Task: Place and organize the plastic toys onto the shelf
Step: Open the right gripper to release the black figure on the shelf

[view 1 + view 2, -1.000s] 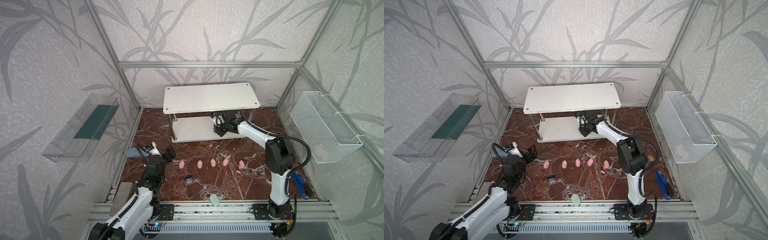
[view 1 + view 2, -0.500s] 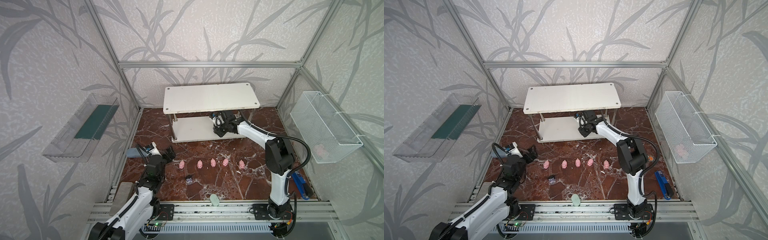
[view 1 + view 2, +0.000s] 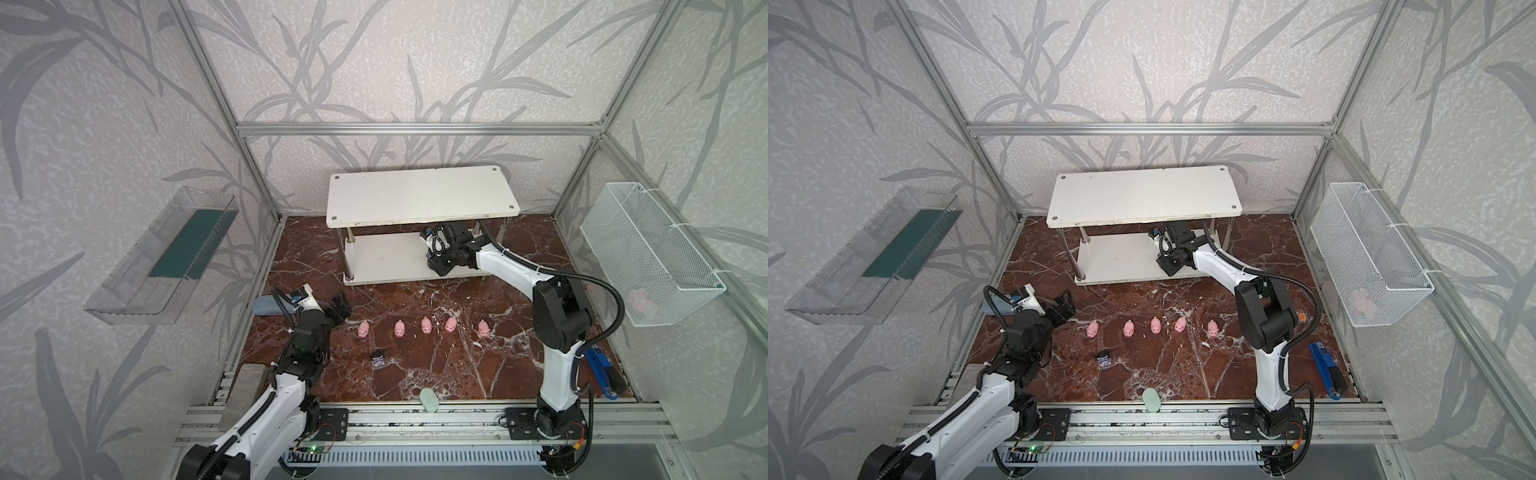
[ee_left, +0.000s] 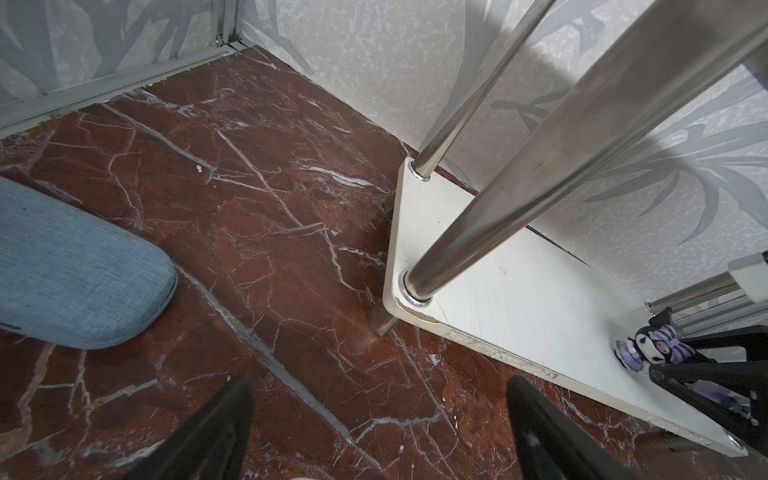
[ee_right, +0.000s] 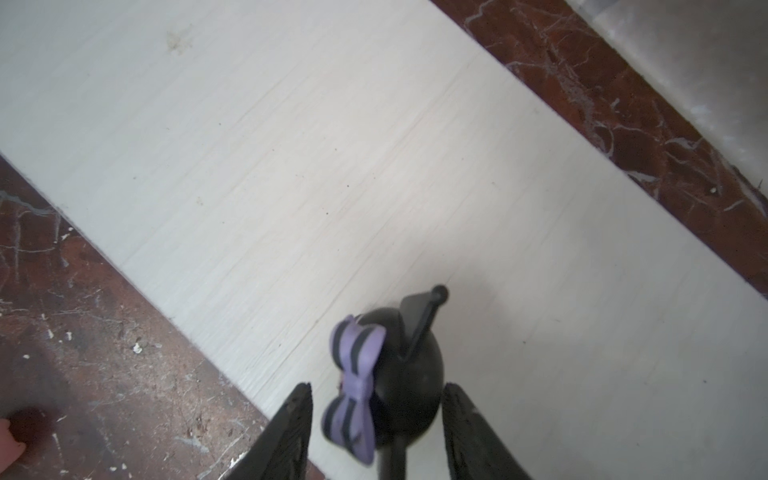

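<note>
The shelf (image 3: 419, 199) stands at the back, white, with two tiers and chrome posts. My right gripper (image 5: 378, 386) reaches onto its lower tier (image 3: 386, 257). It is open, with a dark figurine with a purple striped bow (image 5: 411, 374) standing on the board between its fingers and a gap on each side. The left wrist view shows that same figurine (image 4: 654, 349) near the tier's front edge. Five pink pigs (image 3: 426, 325) stand in a row on the floor, with another dark figurine (image 3: 378, 358) in front of them. My left gripper (image 3: 338, 309) hovers open and empty, left of the pigs.
A grey-blue case (image 3: 266, 305) lies beside the left gripper. A pale green oval (image 3: 429, 400) sits at the front edge and a blue tool (image 3: 602, 372) at the right. A wire basket (image 3: 648, 257) hangs on the right wall and a clear tray (image 3: 162, 257) on the left wall.
My right gripper's jaws have spread away from the figurine on the lower tier. Neither arm has moved noticeably.
</note>
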Controlling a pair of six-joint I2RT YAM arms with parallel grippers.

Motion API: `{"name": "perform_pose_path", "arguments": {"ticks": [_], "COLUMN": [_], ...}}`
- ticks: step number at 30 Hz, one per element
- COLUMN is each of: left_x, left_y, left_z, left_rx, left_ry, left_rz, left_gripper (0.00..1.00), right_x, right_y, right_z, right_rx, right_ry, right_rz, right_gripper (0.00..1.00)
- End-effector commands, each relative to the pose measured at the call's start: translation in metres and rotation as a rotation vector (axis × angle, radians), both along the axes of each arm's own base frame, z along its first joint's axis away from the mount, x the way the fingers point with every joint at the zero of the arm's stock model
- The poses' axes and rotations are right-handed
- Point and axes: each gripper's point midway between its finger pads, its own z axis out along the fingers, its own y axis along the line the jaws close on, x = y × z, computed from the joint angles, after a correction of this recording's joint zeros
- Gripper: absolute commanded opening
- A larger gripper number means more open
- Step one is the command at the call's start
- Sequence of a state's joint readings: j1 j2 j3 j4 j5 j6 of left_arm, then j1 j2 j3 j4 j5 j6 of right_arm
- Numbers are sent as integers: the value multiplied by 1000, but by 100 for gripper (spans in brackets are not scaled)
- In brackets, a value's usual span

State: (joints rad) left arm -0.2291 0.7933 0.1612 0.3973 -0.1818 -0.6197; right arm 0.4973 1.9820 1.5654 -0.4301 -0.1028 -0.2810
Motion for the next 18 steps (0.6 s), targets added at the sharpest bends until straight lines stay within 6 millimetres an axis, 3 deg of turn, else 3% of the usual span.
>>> {"name": "perform_pose_path", "arguments": {"ticks": [1, 18], "left_x": [-1, 0], "left_y": [3, 3], "left_z": [-1, 1], "left_rx": [-8, -4], "left_ry": [-9, -11], "left_rz": [18, 16], "left_gripper": [93, 93], "right_x": [-2, -23], "right_y": [-3, -13], "right_z": [23, 38], "right_rx": [16, 43], "right_ry": [-47, -72], "right_rz": [-7, -15], "right_gripper": [53, 55]}}
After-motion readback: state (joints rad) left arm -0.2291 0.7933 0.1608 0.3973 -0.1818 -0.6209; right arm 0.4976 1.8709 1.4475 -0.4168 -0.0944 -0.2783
